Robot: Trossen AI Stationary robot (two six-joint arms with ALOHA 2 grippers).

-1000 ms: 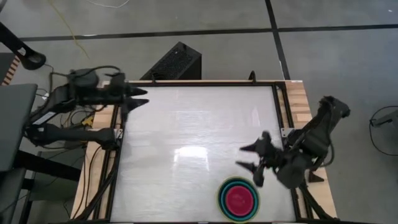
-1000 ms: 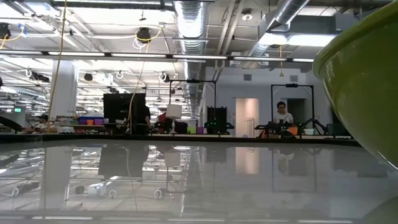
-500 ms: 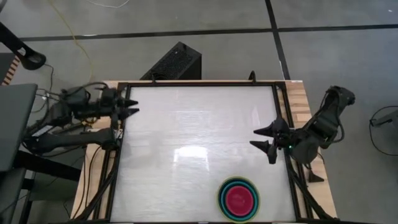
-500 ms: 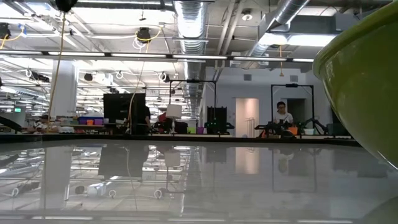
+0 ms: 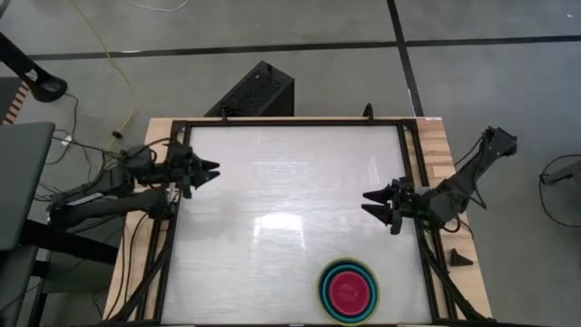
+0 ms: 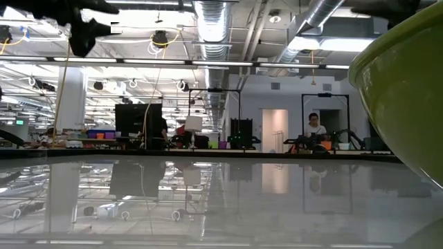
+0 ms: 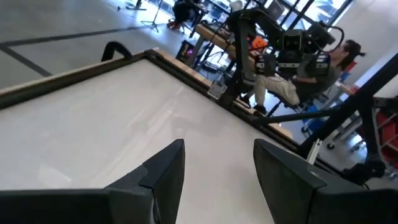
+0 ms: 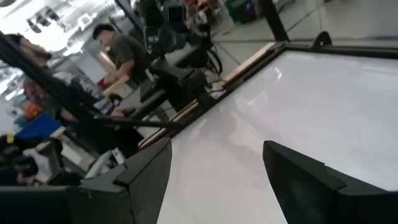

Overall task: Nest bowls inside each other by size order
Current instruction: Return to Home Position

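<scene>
Nothing legible in any view.

No word, number or brand mark can be read on the table (image 5: 272, 182) or on the nested bowls (image 5: 348, 291) standing near its front edge. In the low view, far beyond the table at the left of the room, a small green lit panel (image 6: 19, 122) may be a sign, but it is too small to read. The dark screens and coloured bins along the room's back wall beyond the table are likewise too distant to make out any lettering, and so is the equipment seen past the table's edge in the two wrist views.
</scene>
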